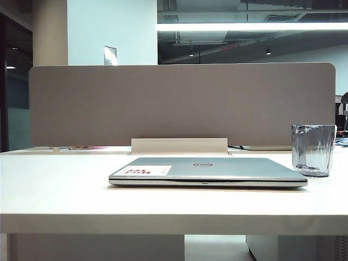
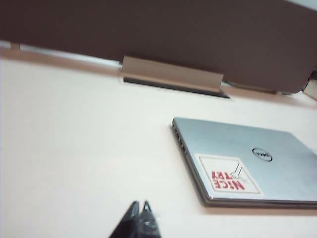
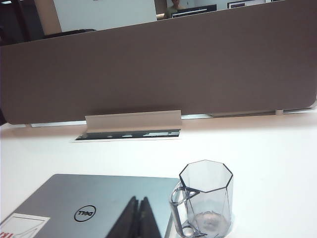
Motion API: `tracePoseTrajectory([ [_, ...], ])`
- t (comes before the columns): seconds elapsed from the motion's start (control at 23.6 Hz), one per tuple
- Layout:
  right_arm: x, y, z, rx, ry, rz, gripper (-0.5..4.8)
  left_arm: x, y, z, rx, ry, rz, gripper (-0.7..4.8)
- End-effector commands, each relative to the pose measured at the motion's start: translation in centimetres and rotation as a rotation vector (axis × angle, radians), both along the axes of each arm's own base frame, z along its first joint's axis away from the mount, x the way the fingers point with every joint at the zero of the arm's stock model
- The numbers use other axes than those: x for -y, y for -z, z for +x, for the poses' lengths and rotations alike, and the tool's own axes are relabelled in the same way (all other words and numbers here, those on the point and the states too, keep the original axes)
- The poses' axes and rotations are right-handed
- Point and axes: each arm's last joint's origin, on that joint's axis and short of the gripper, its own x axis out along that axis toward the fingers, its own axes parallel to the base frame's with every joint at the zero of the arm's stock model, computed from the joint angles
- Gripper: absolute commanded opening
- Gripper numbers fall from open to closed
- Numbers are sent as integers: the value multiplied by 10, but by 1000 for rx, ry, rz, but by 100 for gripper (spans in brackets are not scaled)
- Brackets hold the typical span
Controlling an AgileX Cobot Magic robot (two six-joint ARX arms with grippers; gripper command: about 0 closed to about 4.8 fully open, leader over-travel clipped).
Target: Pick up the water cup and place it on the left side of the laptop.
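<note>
Right gripper [image 3: 139, 218], jaws together, hangs short of the closed laptop [image 3: 89, 203], which lies flat on the counter [image 3: 267, 158]. Water cup [image 3: 205, 198] stands upright ahead and to the right of my right gripper, beside the laptop's right edge, handle toward the laptop. Left gripper [image 2: 138, 220], jaws together, is still short of the counter's near edge, facing bare counter; the laptop lies ahead of it and to its right. Beyond both grippers, the partition [image 3: 158, 69] stands along the counter's far edge.
</note>
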Motion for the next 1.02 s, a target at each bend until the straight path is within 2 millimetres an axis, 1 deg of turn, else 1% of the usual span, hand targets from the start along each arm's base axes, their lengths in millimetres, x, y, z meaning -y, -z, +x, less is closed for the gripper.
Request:
tracePoseTrajectory([
  [0.04, 0, -12, 12, 0, 1, -12, -5, 0, -1, 0, 1, 6, 3, -6],
  [0.21, 0, -19, 34, -74, 1, -14, -5, 0, -1, 0, 1, 6, 3, -6],
  [0.3, -1, -21, 49, -128, 0, -14, -3, 0, -1, 0, 1, 6, 3, -6],
  [0.38, -1, -22, 61, -165, -4, -15, 9, 0, -1, 0, 0, 6, 3, -6],
  [0.42, -1, -22, 66, -182, -4, -15, 15, 0, -1, 0, 0, 6, 3, -6],
  [0.47, -1, -21, 78, -206, -2, -15, 14, 0, -1, 0, 0, 6, 3, -6],
  [0.59, -1, -18, 92, -231, -13, -11, 12, 0, -1, 0, 0, 6, 3, -6],
  [0.72, -2, -11, 103, -245, -45, -13, 11, 0, -1, 0, -1, 6, 3, -6],
  [0.89, -3, 0, 112, -296, -49, -15, 12, 0, -1, 0, -3, 6, 3, -6],
  [1.02, -3, 15, 122, -364, -52, -33, 13, 0, -1, 0, -3, 6, 3, -6],
])
